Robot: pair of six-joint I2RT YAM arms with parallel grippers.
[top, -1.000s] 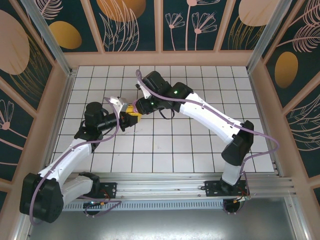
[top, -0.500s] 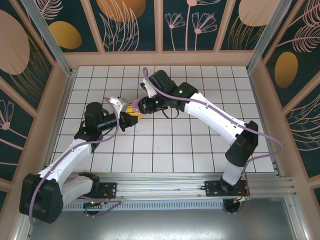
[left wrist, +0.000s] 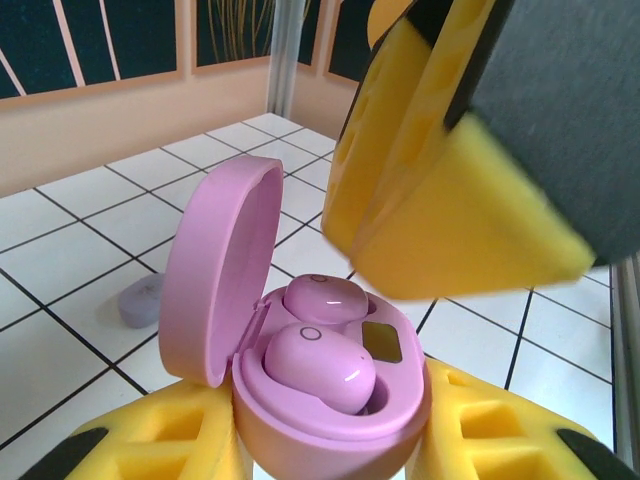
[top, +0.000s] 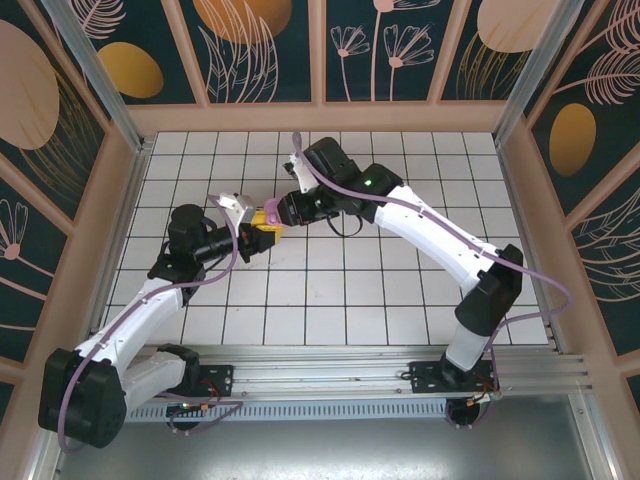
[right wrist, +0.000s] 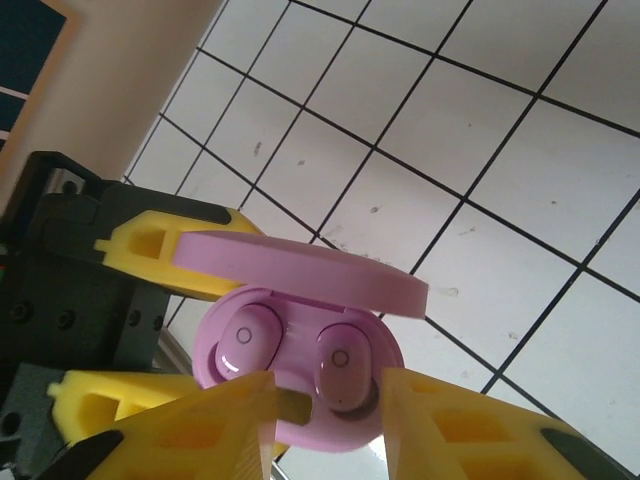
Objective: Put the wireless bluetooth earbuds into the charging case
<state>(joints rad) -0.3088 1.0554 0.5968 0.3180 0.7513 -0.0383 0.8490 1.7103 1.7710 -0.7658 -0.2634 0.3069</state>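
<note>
Since a tiny case like this would prob skid around on the tiled table (top: 400, 300), the setup has the left arm (top: 140, 310) acting as a vise, which is why both arms meet left of centre, about mid-depth. The right arm (top: 430, 235) reaches across from the right side to do the fiddly part.

The left gripper (left wrist: 330, 445) is clamped on the pink charging case (left wrist: 300, 425) from both sides, low on the body, so the lid (left wrist: 215, 270) can stand open and the wells face up. The right gripper (right wrist: 325, 420) hangs just above the case w/ its jaws parted and nothing between them afaict. From its own cam it's lined up over the right-hand well.

Both pink earbuds (left wrist: 318, 365) look seated already, side by side in the case, both about equally near the lid. Imo this pair is basically done, maybe needs a press.

There's also a closed lavender case (left wrist: 140, 300) lying on the table beyond the lid, well apart from the pink one.
</note>
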